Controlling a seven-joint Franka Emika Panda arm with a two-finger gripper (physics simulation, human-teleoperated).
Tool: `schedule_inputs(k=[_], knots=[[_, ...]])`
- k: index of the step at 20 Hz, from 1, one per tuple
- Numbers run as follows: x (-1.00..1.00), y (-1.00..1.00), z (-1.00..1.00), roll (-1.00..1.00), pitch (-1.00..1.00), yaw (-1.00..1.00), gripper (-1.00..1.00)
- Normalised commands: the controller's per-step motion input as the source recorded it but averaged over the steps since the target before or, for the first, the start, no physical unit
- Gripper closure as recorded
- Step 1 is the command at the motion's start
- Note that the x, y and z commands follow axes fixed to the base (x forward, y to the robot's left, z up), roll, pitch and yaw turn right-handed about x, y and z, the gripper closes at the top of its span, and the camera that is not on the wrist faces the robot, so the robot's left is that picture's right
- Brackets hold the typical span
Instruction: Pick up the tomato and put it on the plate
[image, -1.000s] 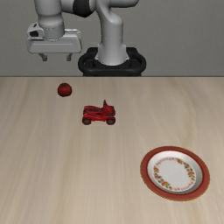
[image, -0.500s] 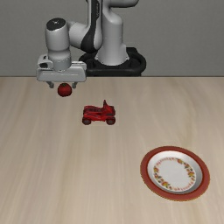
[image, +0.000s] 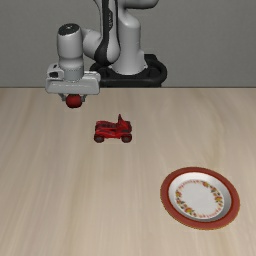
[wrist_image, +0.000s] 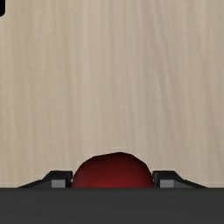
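Big wooden table (image: 40, 200). Round plate (image: 201, 195) near the front edge, toward the exterior view's right. Small red toy car (image: 114, 129) about in the middle, right between tomato and plate. Gripper (image: 73, 97) down low by the far edge, toward the exterior view's left, squeezing the tomato (image: 74, 101) from both sides. Up close in the wrist view, tomato (wrist_image: 109, 171) snug between the fingertips (wrist_image: 59, 179).

Round and smooth, so may slip out if lifted too fast. Could bump the car if carried too low. Might roll off the plate if dropped from high up.
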Motion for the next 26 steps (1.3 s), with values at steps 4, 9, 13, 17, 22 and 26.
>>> schedule_inputs(k=[4, 9, 13, 17, 22, 26], knots=[[0.00, 0.00, 0.00, 0.00, 0.00, 0.00, 1.00], [0.00, 0.00, 0.80, 0.00, 0.00, 0.00, 1.00], [0.00, 0.00, 1.00, 0.00, 0.00, 0.00, 1.00], [0.00, 0.50, 0.50, 0.00, 0.00, 0.00, 1.00], [0.00, 1.00, 0.00, 0.00, 0.00, 0.00, 1.00], [0.00, 1.00, 0.00, 0.00, 0.00, 0.00, 1.00]])
